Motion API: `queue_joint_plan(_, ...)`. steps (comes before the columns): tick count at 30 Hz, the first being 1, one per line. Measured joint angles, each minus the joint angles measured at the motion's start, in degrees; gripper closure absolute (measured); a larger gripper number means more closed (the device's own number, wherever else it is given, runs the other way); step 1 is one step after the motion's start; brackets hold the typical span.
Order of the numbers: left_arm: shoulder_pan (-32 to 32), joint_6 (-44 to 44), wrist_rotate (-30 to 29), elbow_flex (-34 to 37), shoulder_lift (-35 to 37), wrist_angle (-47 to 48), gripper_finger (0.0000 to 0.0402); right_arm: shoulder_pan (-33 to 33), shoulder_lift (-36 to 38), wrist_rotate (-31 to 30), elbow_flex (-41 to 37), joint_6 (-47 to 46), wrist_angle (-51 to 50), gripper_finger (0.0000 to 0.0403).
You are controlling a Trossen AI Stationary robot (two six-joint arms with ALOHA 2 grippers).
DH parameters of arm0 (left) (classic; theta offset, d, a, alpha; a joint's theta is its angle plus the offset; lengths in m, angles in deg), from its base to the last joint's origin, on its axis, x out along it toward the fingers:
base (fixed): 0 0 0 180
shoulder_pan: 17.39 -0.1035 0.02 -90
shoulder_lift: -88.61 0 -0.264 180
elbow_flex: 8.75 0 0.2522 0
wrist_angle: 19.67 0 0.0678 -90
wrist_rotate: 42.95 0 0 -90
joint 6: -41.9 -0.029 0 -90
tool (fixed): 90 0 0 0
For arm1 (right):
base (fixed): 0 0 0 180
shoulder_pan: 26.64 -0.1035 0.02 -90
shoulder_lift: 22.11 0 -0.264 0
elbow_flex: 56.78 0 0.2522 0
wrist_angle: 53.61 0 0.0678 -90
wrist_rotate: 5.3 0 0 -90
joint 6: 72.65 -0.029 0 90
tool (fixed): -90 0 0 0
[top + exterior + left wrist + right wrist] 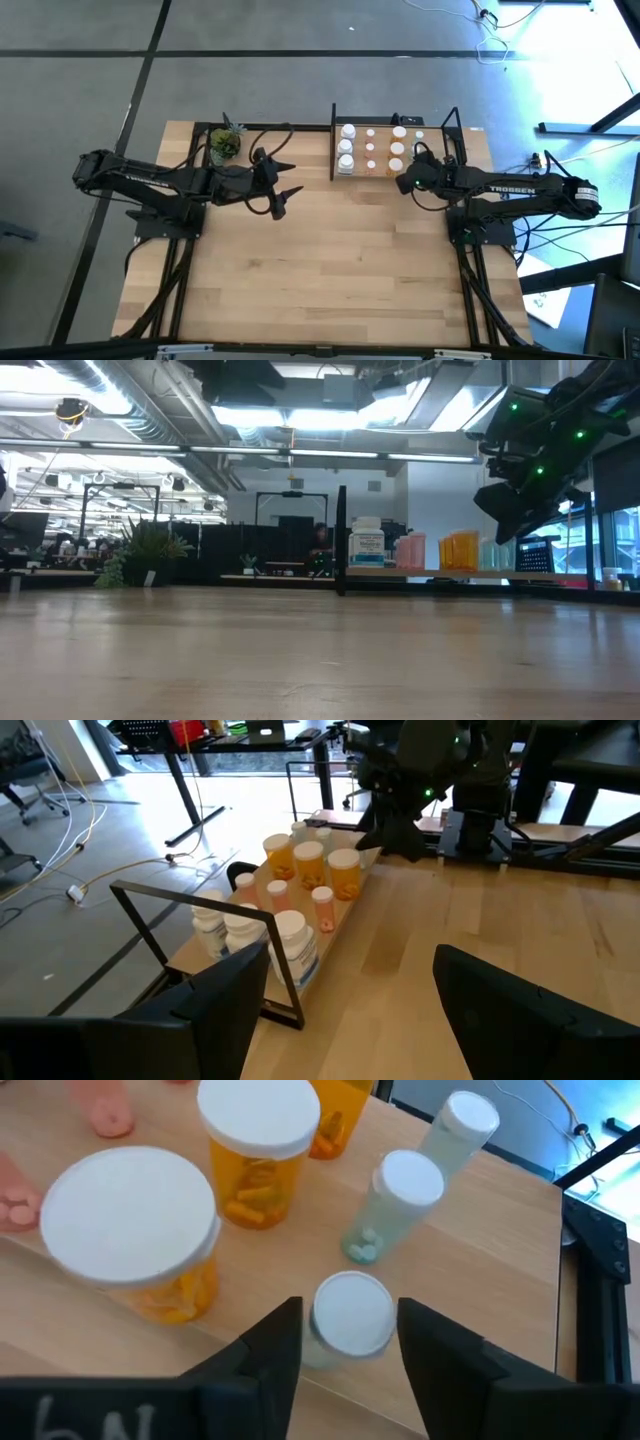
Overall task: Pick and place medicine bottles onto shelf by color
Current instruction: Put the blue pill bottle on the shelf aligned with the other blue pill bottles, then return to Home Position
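The wooden surface (330,270) carries the shelf (455,150) at its far edge (open-plan office behind); the right hand (345,1330) straddles a pale bottle (350,1315), fingers apart, while the left hand (285,178) waits, fingers apart.

The shelf (437,172), a light wooden board framed by thin black posts, sits in the upper right of the high view. The medicine bottles (371,148) stand upright on it in rows: white ones with white caps toward the left, pinkish and orange ones mid-board, pale green ones toward the right.
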Motion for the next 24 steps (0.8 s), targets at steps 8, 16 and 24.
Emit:
queue_joint_plan(8, 0.0, 0.0, 0.0, 0.0, 0.0, 1.0, 0.0122, 0.0, 0.0, -0.5, 1.2, 0.0, -1.3, 0.0209)
queue_joint_plan(16, 0.0, 0.1, 0.0, 0.0, 0.0, 1.3, 0.0122, 0.0, 0.1, -2.1, 7.5, 1.3, -7.3, 0.0210)
queue_joint_plan(24, 1.2, 1.5, 0.0, 0.1, 3.8, 1.8, 0.0122, -0.1, 0.9, -1.7, 17.0, 1.6, -20.6, 0.0217)
